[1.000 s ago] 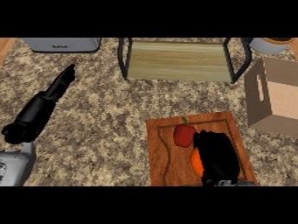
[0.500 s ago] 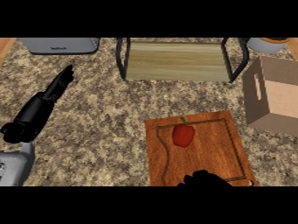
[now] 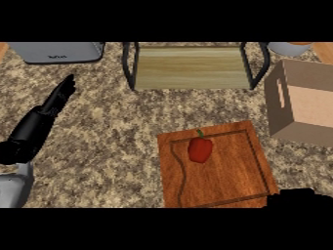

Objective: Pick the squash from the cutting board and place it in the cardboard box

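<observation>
Squash (image 3: 200, 149) was already off board (image 3: 217, 166), in right hand, box (image 3: 312, 103) just beside, at right. Step judged: squash already picked up. Left robot hand (image 3: 59, 96) was held open, fingers straight, over desk (image 3: 111, 141). Right robot hand (image 3: 307, 199) barely seen at bottom edge, fingers couldn't be told. Next: carry to box needed, then release.

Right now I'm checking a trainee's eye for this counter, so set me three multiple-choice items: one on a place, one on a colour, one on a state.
1. Where is the squash?
A. in the cardboard box
B. in the right hand
C. on the bare counter

2. What colour is the squash?
A. orange
B. yellow
C. white

3. How is the left hand?
A. curled round the squash
B. pressing on the cutting board
C. fingers straight, holding nothing

Key: 1 B, it is held in the right hand, off the cutting board. 2 A, the squash is orange. 3 C, it lies stretched over the counter, far from the board.
</observation>
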You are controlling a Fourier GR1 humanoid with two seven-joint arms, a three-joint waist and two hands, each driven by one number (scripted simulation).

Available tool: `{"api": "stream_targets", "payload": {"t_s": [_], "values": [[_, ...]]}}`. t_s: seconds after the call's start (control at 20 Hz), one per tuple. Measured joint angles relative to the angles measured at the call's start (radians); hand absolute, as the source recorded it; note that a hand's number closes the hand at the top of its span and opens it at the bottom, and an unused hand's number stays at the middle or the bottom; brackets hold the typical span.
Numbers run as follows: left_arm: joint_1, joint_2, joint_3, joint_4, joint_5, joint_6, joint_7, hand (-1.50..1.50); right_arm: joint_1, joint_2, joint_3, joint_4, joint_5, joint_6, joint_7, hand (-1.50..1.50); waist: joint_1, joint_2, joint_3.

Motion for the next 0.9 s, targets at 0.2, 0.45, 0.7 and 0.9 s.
{"api": "stream_targets", "payload": {"t_s": [0.2,0.45,0.7,0.9], "values": [[0.004,0.002,0.002,-0.004,-0.006,0.0,-0.007,0.0,0.056,-0.022,-0.2,0.023,-0.222,-0.032,0.008,1.5,0.001,0.002,-0.001],[-0.008,-0.007,-0.011,-0.001,-0.013,-0.007,-0.008,0.0,0.018,-0.055,-0.459,0.175,-0.501,0.031,-0.009,1.5,0.024,0.005,-0.002],[-0.036,-0.021,-0.026,0.019,-0.027,-0.015,-0.013,0.0,-0.098,-0.082,-0.593,0.448,-0.644,0.152,-0.073,1.5,0.05,0.009,-0.003],[-0.067,-0.028,-0.025,0.031,-0.022,-0.028,-0.008,0.0,-0.202,-0.115,-0.592,0.682,-0.583,0.217,-0.165,1.5,0.072,0.014,-0.003]]}}
